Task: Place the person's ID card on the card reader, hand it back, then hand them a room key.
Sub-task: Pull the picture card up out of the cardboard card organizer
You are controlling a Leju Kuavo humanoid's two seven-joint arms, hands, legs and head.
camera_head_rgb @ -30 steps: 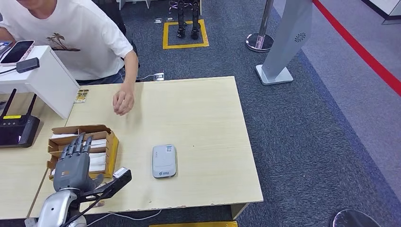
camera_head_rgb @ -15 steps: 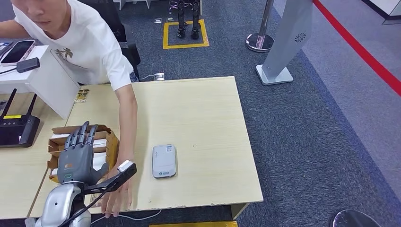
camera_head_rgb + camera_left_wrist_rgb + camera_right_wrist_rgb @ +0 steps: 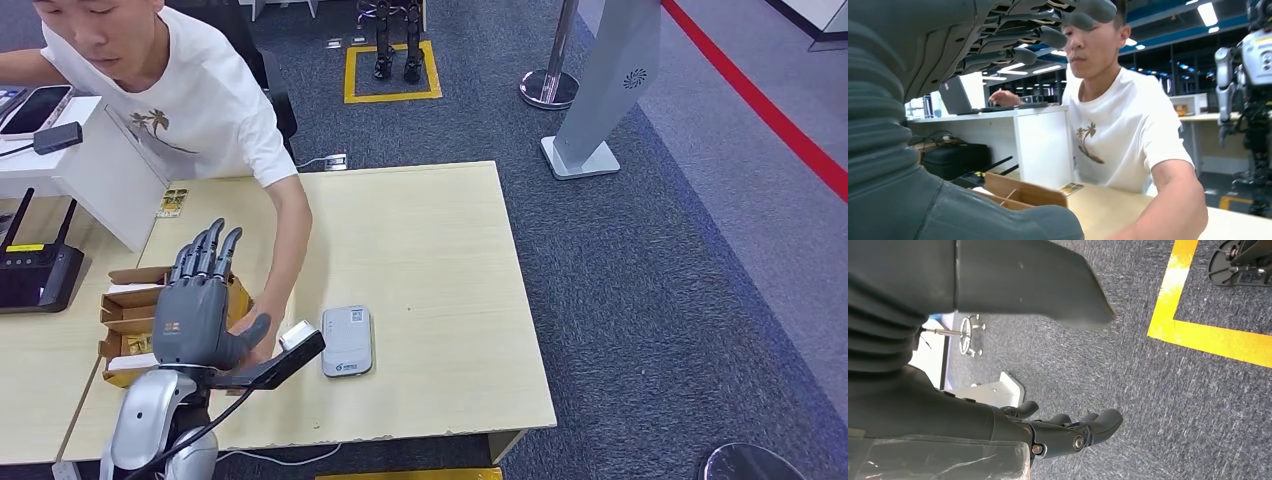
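with its dark grey left hand (image 3: 195, 315) raised flat above the near table edge, fingers straight, spread and holding nothing, the robot moves that hand beside the grey rounded card reader (image 3: 347, 341), which lies just right of it, long axis running away. i cannot make out the id card; the person's hand (image 3: 262, 340) reaches in behind the thumb, between hand and reader. beyond sits the cardboard box of white key cards (image 3: 128, 318). the right hand (image 3: 1068, 432) hangs over carpet, fingers loosely curled, empty.

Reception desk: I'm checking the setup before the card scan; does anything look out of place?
Nothing stands out. The card reader lies flat, the cardboard box sits upright, and the left hand moves with fingers spread.
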